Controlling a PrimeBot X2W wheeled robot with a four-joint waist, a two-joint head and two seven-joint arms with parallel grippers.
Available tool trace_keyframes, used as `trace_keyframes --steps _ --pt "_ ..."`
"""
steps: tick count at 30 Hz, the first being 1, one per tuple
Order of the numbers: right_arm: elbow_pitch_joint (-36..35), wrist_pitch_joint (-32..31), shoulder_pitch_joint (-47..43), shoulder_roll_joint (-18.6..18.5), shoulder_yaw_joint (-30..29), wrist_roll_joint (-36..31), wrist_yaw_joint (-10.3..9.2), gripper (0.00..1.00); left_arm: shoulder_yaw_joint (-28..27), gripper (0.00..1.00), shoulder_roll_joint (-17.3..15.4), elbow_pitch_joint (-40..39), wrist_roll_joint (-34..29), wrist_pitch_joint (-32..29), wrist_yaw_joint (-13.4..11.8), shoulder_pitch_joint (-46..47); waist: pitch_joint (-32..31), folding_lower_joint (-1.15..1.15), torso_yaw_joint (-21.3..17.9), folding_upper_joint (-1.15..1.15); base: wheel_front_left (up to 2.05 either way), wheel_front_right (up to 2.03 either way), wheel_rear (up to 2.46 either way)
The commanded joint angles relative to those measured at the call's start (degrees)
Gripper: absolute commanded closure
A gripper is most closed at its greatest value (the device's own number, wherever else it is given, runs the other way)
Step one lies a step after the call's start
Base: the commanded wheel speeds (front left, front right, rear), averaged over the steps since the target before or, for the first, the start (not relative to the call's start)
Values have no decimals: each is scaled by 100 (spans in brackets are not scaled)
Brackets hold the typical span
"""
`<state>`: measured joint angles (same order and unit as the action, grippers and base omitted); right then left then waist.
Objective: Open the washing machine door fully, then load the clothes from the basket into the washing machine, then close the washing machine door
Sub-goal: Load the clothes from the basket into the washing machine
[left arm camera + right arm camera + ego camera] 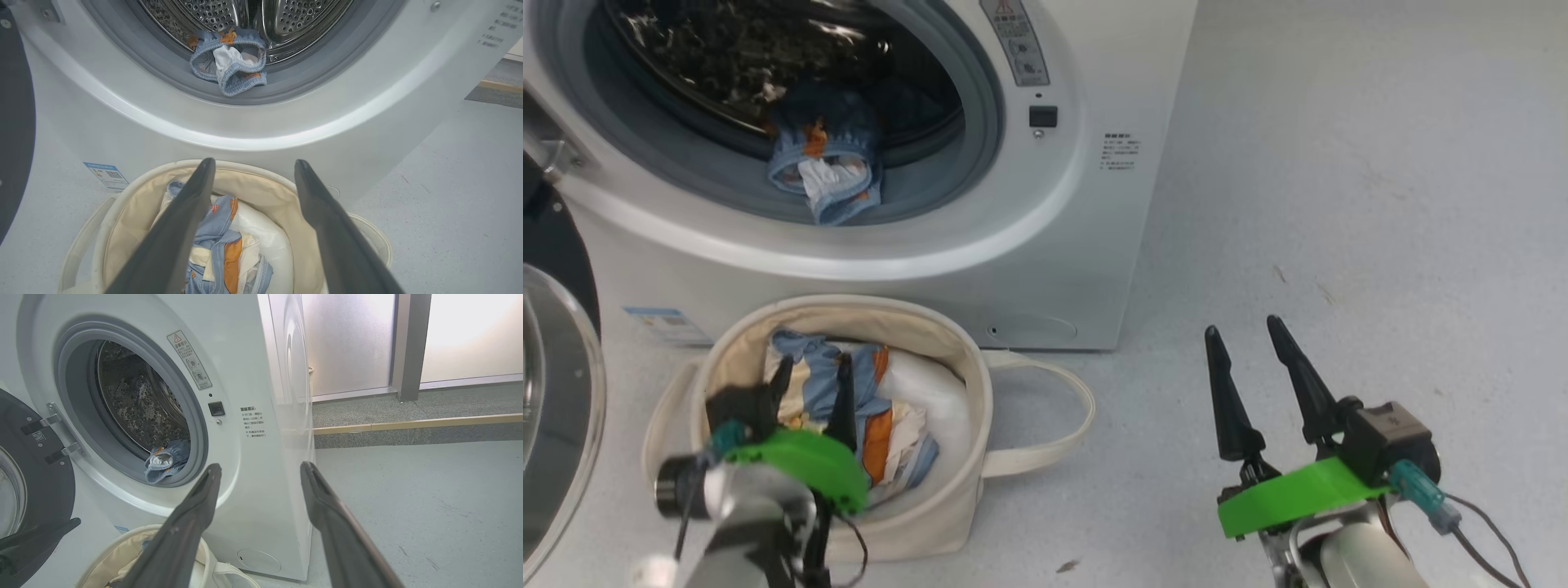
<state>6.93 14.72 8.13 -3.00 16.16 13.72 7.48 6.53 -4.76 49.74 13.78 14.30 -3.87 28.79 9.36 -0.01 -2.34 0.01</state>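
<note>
Your left gripper (pixel 814 365) hangs over the small round cream canvas basket (pixel 947 498), long dark fingers spread wide, holding nothing. The light-blue clothes with orange and beige patches (pixel 882 429) lie just below the fingertips, long axis running near rim to far, beside a plain white bundle (pixel 927 392). The right gripper (pixel 1243 327), equally wide and empty, stands well apart. Beyond, the white front-loading washing machine (pixel 1054 245) is open, glossy black door (pixel 556 245) at your left; one blue garment (pixel 825 171) rests on its grey rubber ring (pixel 911 200).

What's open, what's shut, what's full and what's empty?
washing machine door: open.
washing machine: one garment lying in its opening.
basket: upright, clothes inside.
left end effector: open, above the basket.
right end effector: open, empty.
</note>
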Motion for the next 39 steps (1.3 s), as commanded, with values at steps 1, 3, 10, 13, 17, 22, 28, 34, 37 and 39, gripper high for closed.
trace_keyframes --steps 1,3,10,13,17,22,28,34,37,39 --pt "-148 28 -28 13 132 32 1 0 -206 0 -92 -277 -33 69 -68 -84 -107 1 39 -1 0 0 0" --pt "-139 28 -76 13 129 33 1 0 -251 0 -38 -577 -13 69 -94 -416 -169 1 48 -1 0 0 0" --pt "-127 28 -192 13 72 43 1 0 -374 0 74 -1810 -178 69 -303 -1382 -331 1 73 -1 0 0 0" --pt "-112 28 -218 13 73 41 1 0 -422 0 114 -2181 -213 69 -355 -1652 -378 1 92 -1 0 0 0" --pt "-101 28 -230 13 94 45 1 0 -412 0 147 -2381 -259 70 -397 -1836 -421 1 116 -1 0 0 0" --pt "-102 28 -239 13 119 41 1 0 -365 0 164 -2484 -374 70 -457 -1889 -434 1 128 -1 0 0 0" --pt "-113 28 -214 13 119 31 1 0 -356 0 176 -2448 -370 70 -460 -1886 -339 1 96 -1 0 0 0" --pt "-176 28 -107 13 116 4 1 0 -292 0 181 -2087 -281 70 -363 -1491 -6 1 54 -1 0 0 0" --pt "-198 28 -58 13 106 -18 1 0 -307 0 183 -1945 -132 70 -291 -1231 155 1 40 -1 0 0 0" --pt "-221 28 -3 13 103 -38 1 0 -323 0 184 -1763 -3 70 -242 -934 328 1 15 -1 0 0 0"
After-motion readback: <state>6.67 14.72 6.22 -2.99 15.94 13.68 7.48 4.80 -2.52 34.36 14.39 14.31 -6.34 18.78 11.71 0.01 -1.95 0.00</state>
